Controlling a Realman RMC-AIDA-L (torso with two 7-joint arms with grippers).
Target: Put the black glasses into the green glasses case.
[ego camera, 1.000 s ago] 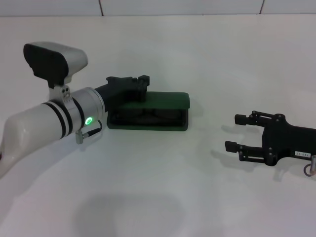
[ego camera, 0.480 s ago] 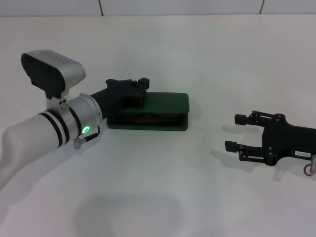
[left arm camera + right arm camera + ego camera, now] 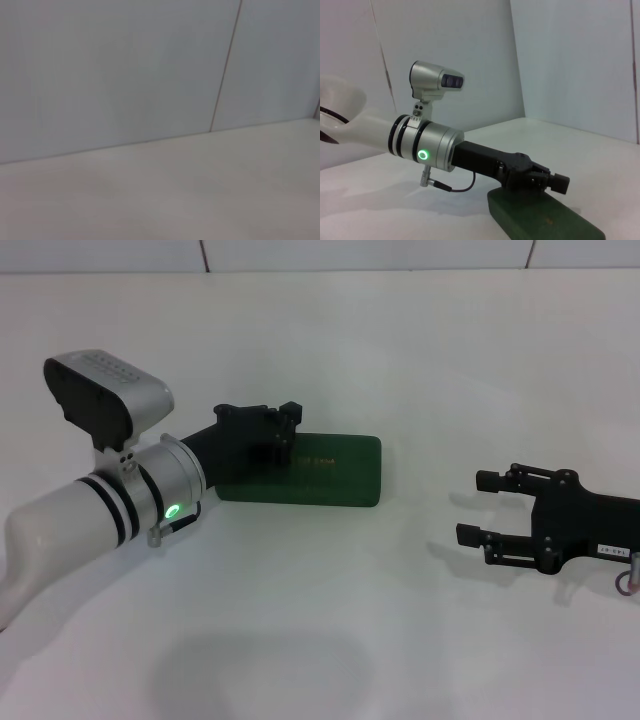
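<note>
Left arm (image 3: 80,515) is showing a white shell, silver wrist cuff with black bands, glowing green indicator, thin black cable; right gripper (image 3: 497,510) is showing matte black linkage.

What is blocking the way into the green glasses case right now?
Its own lid: the green glasses case lies shut on the table, the left gripper resting on the lid. No black glasses show. The right gripper sits apart, open.

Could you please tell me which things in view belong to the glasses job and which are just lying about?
Job:
- dark green rectangular hard glasses case, lid down
- left claw, on the lid

Just about:
- right claw, open, apart on the white table

Black glasses: not visible.
</note>
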